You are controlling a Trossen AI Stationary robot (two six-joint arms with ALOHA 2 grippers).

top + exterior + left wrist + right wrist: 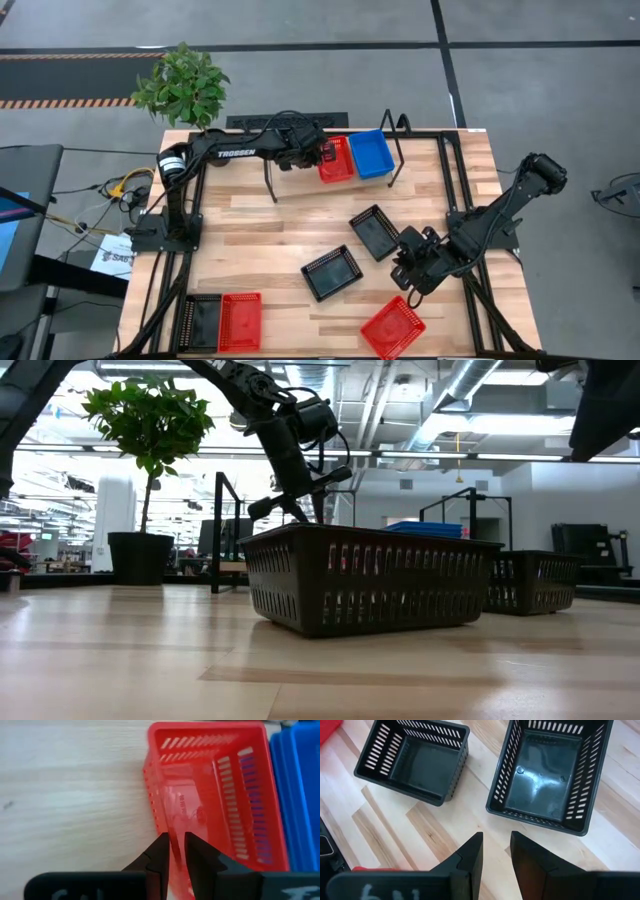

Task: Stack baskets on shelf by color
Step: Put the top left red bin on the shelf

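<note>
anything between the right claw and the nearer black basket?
No. In the right wrist view, only bare tabletop lies between the open right claw and the black basket ahead. The high view agrees.

On the shelf at the table's far edge, a red basket is set touching a blue stack. Two black baskets lie mid-table. A red one is tilted by the near edge; a black and red pair is placed at the near-left corner.
</note>
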